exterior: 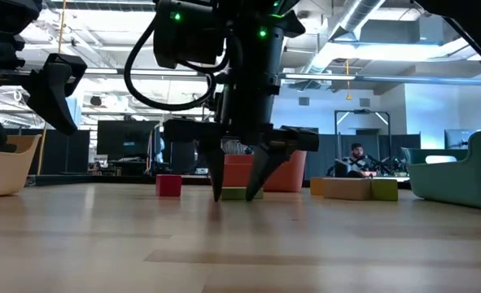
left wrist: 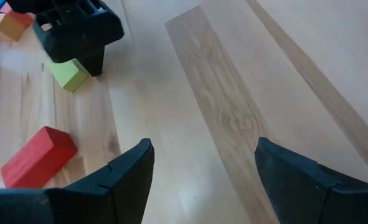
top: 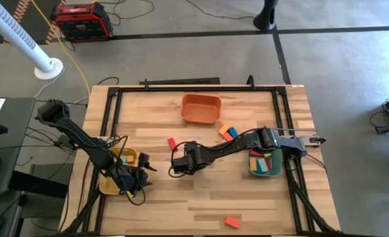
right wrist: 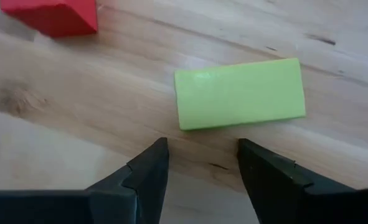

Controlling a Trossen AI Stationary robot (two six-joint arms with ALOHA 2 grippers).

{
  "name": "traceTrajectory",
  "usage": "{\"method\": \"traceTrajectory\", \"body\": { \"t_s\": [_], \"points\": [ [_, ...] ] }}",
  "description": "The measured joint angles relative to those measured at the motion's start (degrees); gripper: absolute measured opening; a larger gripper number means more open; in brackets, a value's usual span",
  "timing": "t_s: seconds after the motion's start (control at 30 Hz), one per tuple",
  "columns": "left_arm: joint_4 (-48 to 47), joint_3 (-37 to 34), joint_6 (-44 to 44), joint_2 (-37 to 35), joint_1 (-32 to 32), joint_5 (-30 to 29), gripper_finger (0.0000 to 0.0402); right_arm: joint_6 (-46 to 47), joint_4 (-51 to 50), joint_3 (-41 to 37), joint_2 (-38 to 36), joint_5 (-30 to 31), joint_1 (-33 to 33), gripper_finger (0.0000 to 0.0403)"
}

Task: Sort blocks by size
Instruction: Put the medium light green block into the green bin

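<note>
Where blocks (top: 228, 132) lie, pale wood table (top: 201, 197) shows.

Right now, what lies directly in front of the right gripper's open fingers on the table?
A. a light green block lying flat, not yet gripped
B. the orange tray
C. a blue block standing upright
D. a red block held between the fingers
A: in the right wrist view the light green block lies flat on the wood just beyond the right gripper, whose fingers stand apart and do not touch it.
</note>
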Motion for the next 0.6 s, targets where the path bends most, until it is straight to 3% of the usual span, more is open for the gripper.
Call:
{"method": "traceTrajectory", "body": {
  "t_s": [0.1, 0.27, 0.6],
  "points": [
    [0.16, 0.0, 0.46, 0.0, 0.0, 0.0, 0.0267, -1.83, -3.04, 1.3, 0.0, -0.35, 0.24, 0.0225],
    [0.6, 0.0, 1.03, 0.0, 0.02, 0.02, 0.0267, -13.6, -4.8, 3.87, 0.03, -2.13, 0.43, 0.0225],
    [0.32, -0.02, 0.16, 0.02, 0.02, 0.0, 0.0267, -47.41, -10.33, 8.41, 0.04, -2.14, 0.91, 0.0225]
  ]
}}
